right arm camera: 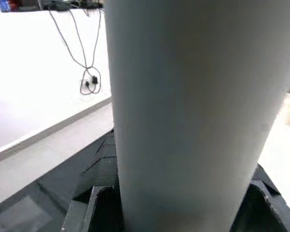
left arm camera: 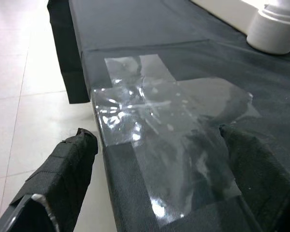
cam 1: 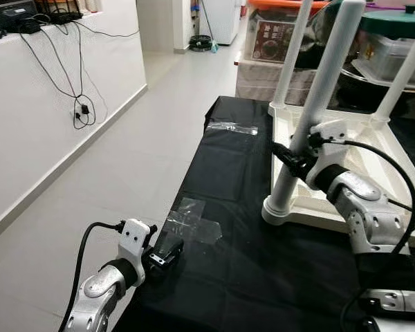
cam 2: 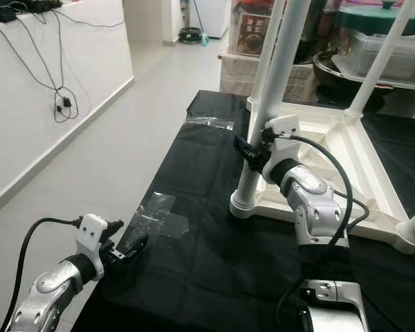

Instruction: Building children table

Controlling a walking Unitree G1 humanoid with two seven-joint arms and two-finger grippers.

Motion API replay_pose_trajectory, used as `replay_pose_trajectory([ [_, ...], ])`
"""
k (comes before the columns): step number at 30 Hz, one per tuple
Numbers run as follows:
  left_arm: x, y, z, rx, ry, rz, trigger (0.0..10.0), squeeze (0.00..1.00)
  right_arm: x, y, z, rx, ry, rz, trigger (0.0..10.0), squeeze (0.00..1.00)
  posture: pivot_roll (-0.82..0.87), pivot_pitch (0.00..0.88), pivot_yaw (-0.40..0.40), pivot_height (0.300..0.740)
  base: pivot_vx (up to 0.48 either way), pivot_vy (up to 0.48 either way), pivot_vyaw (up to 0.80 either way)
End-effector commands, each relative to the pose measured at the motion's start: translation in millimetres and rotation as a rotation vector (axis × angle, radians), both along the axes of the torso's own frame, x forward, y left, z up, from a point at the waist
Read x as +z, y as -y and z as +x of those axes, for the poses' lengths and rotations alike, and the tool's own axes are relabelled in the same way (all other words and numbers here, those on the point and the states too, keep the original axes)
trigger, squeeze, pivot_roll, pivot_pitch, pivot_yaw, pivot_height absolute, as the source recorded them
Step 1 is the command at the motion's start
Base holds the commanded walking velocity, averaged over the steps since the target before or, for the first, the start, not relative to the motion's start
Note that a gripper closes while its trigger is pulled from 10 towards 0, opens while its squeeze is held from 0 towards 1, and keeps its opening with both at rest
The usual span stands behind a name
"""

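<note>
I am at the step of fixing a leg onto the children's table. The white table top point(cam 1: 353, 155) lies upside down on the surface point(cam 1: 228, 270), which is covered with a black cloth, and its legs point upward. My right hand point(cam 1: 295, 158) is closed around the nearest leg point(cam 1: 317, 104), a little above its socket at the corner of the top. In the right wrist view the white tube stands between my two black fingers point(right arm camera: 99, 208), so I judge the grip is firm.

My left hand point(cam 1: 167, 250) rests at the left edge of the surface, over a patch of clear tape point(left arm camera: 164, 121). Its fingers are spread wide, and it holds nothing.

The leg already stands upright in its socket point(cam 1: 280, 207), but I cannot tell if it is fully seated. I think the next move asks me to turn or press the leg down along its own axis, keeping it straight, so that the top does not slide on the cloth. My left hand could go to steady the top.
</note>
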State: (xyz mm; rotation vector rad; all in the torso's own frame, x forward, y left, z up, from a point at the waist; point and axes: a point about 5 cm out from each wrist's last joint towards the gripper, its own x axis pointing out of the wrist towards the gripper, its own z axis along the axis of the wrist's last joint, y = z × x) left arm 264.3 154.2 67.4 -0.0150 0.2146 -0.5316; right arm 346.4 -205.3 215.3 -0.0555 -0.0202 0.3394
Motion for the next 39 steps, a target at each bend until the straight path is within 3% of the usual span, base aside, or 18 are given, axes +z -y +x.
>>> replay_pose_trajectory([
  [1,-3,-5.2,-1.9,0.011,-0.012,0.008,10.0,0.00,-5,1.9,3.9,-0.083,-0.016,-0.017,0.0,0.00,0.05,0.000,-0.051,0.740,0.000,0.000,0.00],
  [5,-4,-5.1,-4.2,0.010,-0.016,0.009,10.0,0.00,-39,29.9,-0.2,-0.697,-0.142,0.044,0.0,0.00,0.05,0.000,-0.052,0.740,0.000,0.000,0.00],
  [8,-4,-5.1,-4.3,0.009,-0.017,0.010,10.0,0.00,-50,28.0,-10.3,-0.817,-0.164,0.042,0.0,0.00,0.05,0.000,-0.043,0.740,0.000,0.000,0.00],
  [9,-3,-3.6,-3.7,0.004,-0.017,0.006,10.0,0.00,-67,4.5,-31.3,-0.890,-0.214,0.059,0.0,0.00,0.05,0.000,-0.039,0.740,0.000,0.000,0.00],
  [10,-3,-3.3,-3.4,0.000,-0.017,0.007,10.0,0.00,-69,-8.2,-36.6,-0.867,-0.225,0.078,9.3,0.00,0.05,0.000,-0.037,0.740,0.000,0.000,0.00],
  [13,-3,-4.1,-2.7,-0.002,-0.018,0.009,10.0,0.00,-65,-23.7,-36.0,-0.764,-0.206,0.087,10.0,0.00,0.04,0.000,-0.033,0.740,0.000,0.000,0.00],
  [14,-3,-4.1,-2.7,-0.002,-0.018,0.009,10.0,0.00,-65,-23.7,-36.0,-0.764,-0.206,0.087,10.0,0.00,0.04,0.000,-0.033,0.740,0.000,0.000,0.00],
  [15,-3,-5.2,-2.0,-0.003,-0.018,0.012,10.0,0.00,-53,-29.8,-33.3,-0.669,-0.126,0.113,10.0,0.95,0.04,0.000,-0.032,0.740,0.000,0.000,0.00],
  [18,-3,-6.1,-0.7,-0.003,-0.017,0.016,10.0,0.00,-26,-16.7,-20.1,-0.548,0.004,0.104,10.0,1.00,0.04,0.000,-0.039,0.740,0.000,0.000,0.00],
  [19,-3,-6.0,-0.5,-0.002,-0.016,0.016,10.0,0.00,-20,-9.0,-16.1,-0.544,0.012,0.089,10.0,1.00,0.04,0.000,-0.039,0.740,0.000,0.000,0.00],
  [20,-3,-5.9,-0.5,-0.001,-0.015,0.016,10.0,0.00,-16,-4.2,-13.9,-0.544,0.016,0.081,10.0,0.00,0.04,0.000,-0.039,0.740,0.000,0.000,0.00],
  [30,-4,-5.3,-2.4,0.001,-0.017,0.013,10.0,0.00,25,17.0,-1.0,-0.158,0.138,0.020,10.0,0.00,0.04,0.000,-0.049,0.740,0.000,0.000,0.00],
  [31,-4,-5.3,-2.1,0.001,-0.016,0.014,10.0,0.00,24,17.2,-1.4,-0.126,0.140,-0.012,8.2,0.00,0.04,0.000,-0.049,0.740,0.000,0.000,0.00],
  [33,-3,-5.6,-1.7,0.002,-0.014,0.014,10.0,0.00,20,14.6,-2.6,-0.067,0.124,-0.025,8.2,0.00,0.05,0.000,-0.052,0.740,0.000,0.000,0.00],
  [34,-3,-5.9,-1.4,0.003,-0.013,0.014,10.0,0.00,17,13.9,-3.0,-0.038,0.117,-0.031,1.8,0.00,0.05,0.000,-0.052,0.740,0.000,0.000,0.00],
  [36,-3,-6.2,-1.3,0.003,-0.012,0.015,10.0,0.00,13,14.3,-2.6,-0.044,0.111,-0.044,0.0,0.00,0.05,0.000,-0.052,0.740,0.000,0.000,0.00],
  [38,-3,-6.5,-1.4,0.003,-0.012,0.015,10.0,0.00,6,22.9,2.7,-0.175,0.079,-0.063,0.0,0.00,0.05,0.000,-0.050,0.740,0.000,0.000,0.00],
  [39,-3,-6.6,-1.8,0.002,-0.013,0.016,10.0,0.00,-5,37.5,6.7,-0.425,0.023,-0.061,0.0,0.00,0.04,0.000,-0.049,0.740,0.000,0.000,0.00],
])
